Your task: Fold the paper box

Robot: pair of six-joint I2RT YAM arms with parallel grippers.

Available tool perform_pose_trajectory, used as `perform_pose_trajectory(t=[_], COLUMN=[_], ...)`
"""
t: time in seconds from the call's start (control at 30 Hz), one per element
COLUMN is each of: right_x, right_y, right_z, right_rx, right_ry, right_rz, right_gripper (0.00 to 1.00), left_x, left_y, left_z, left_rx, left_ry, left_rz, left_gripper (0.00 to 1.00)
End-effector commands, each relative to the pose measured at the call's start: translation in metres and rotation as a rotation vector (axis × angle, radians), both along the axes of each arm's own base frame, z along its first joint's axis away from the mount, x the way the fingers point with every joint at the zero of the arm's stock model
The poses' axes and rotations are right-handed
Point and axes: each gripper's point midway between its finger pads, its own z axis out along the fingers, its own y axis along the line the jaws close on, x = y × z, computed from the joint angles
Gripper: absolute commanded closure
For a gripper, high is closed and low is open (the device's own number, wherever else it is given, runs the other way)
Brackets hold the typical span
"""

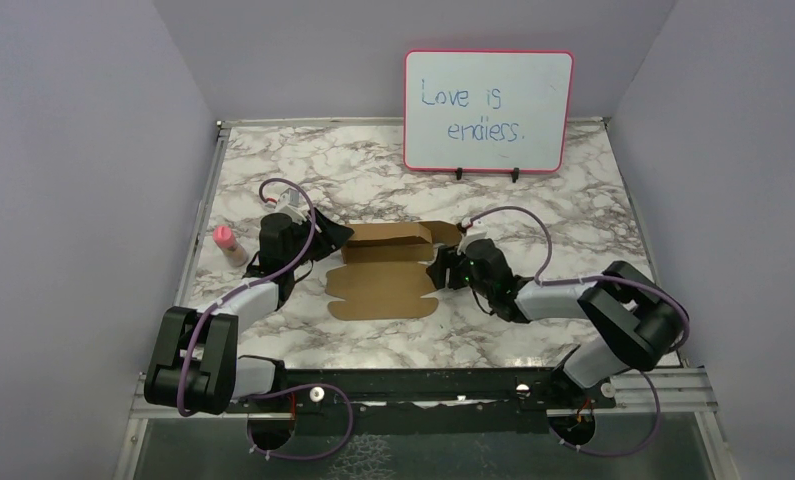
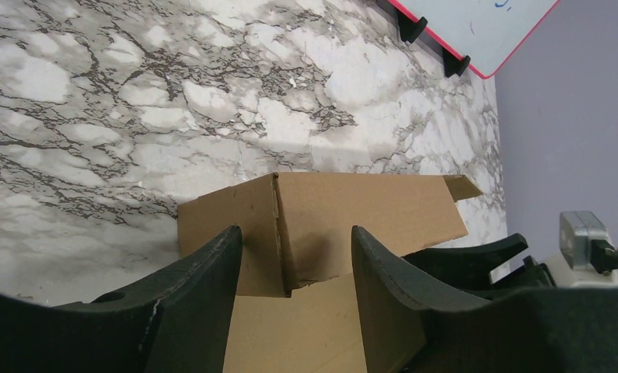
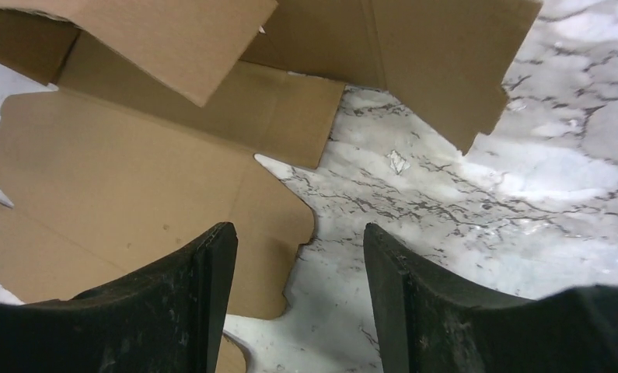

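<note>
Top view. The paper box [image 1: 383, 285] sits mid-bench [image 1: 573, 220], wedged between the two grippers. The left gripper [image 1: 333, 238] is at its left end and the right gripper [image 1: 435, 270] at its right end. On the side away from both arms a strip of cardboard stands raised. The broad panel nearer the arms lies flat, its shaped flaps spread out. A whiteboard [image 1: 488, 110] stands well beyond the grippers, and a pink bottle [image 1: 225, 242] is outside the left one.

Left wrist view. The fingers [image 2: 212, 272] are spread and straddle an upright corner of the box where two short walls meet at a crease. Cardboard rises just ahead of the tips, and the floor panel runs in under the gripper. Cannot tell whether either pad touches the wall.

Right wrist view. The fingers [image 3: 204, 280] are spread with nothing between them but bare marble and the notched edge of the flat panel. One loose flap hangs tilted ahead and to the left of the gripper. A second slants ahead and to the right, neither one tucked.

Judgement: early to middle. One long wall and the left corner are up. The right-end flaps, the near wall and the closing panel are not yet folded.
</note>
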Motion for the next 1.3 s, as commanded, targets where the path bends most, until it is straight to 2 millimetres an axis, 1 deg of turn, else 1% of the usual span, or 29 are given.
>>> perform_pose_trajectory(t=[0.0,0.17,0.23,0.37,0.57,0.7,0.9,1.03,1.27], right_x=[0.010,0.021,0.025,0.025,0.025,0.026,0.021,0.018,0.014], right_y=[0.016,0.017,0.022,0.032,0.041,0.049,0.061,0.067,0.076], right_z=[-0.001,-0.009,-0.012,-0.016,-0.009,0.003,0.017,0.019,0.007], right_rx=[0.111,0.113,0.107,0.127,0.149,0.157,0.183,0.187,0.179], right_ry=[0.022,0.000,0.002,-0.003,-0.056,-0.125,-0.199,-0.223,-0.212], right_rz=[-0.034,-0.070,-0.061,-0.015,0.050,0.112,0.212,0.264,0.326], right_gripper=[0.35,0.37,0.37,0.41,0.47,0.49,0.54,0.55,0.55], left_x=[0.003,0.002,0.001,0.000,-0.001,-0.002,-0.004,-0.005,-0.006], left_y=[-0.003,-0.004,-0.004,-0.005,-0.006,-0.008,-0.009,-0.010,-0.011], left_z=[0.008,0.006,0.004,0.003,0.003,0.003,0.003,0.003,0.004], left_rx=[-0.005,-0.005,-0.005,-0.007,-0.005,-0.007,-0.006,-0.007,-0.006], left_ry=[-0.026,-0.022,-0.016,-0.012,-0.014,-0.011,-0.012,-0.013,-0.016], left_rz=[-0.010,-0.014,-0.016,-0.020,-0.022,-0.025,-0.026,-0.024,-0.024], left_gripper=[0.45,0.45,0.45,0.45,0.46,0.46,0.46,0.46,0.46])
